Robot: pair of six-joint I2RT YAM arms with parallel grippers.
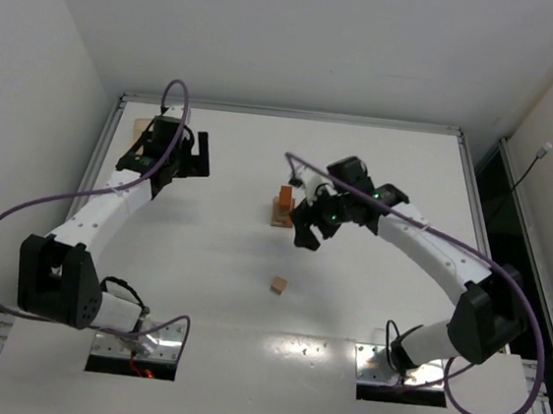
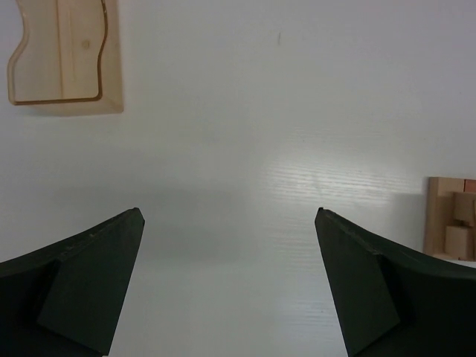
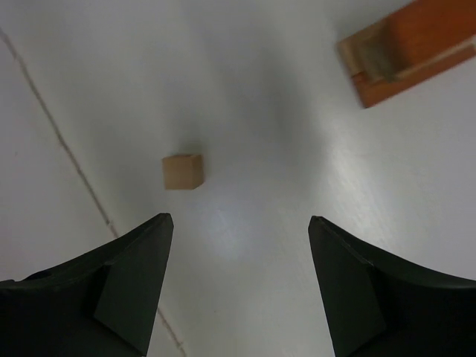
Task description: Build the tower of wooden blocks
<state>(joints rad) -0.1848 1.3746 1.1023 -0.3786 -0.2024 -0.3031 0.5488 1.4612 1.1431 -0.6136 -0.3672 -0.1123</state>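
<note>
The tower (image 1: 282,208) stands near the table's middle, a narrow stack of tan and reddish-brown blocks; it shows at the right edge of the left wrist view (image 2: 451,221) and at the top right of the right wrist view (image 3: 409,52). One loose tan cube (image 1: 278,285) lies nearer the front, also in the right wrist view (image 3: 183,172). My right gripper (image 1: 309,222) is open and empty just right of the tower, above the table (image 3: 241,220). My left gripper (image 1: 197,154) is open and empty at the far left (image 2: 229,214).
A flat pale wooden tray (image 2: 65,53) lies at the far left corner (image 1: 139,125). A thin seam line (image 3: 67,149) runs across the tabletop. Purple cables loop beside both arms.
</note>
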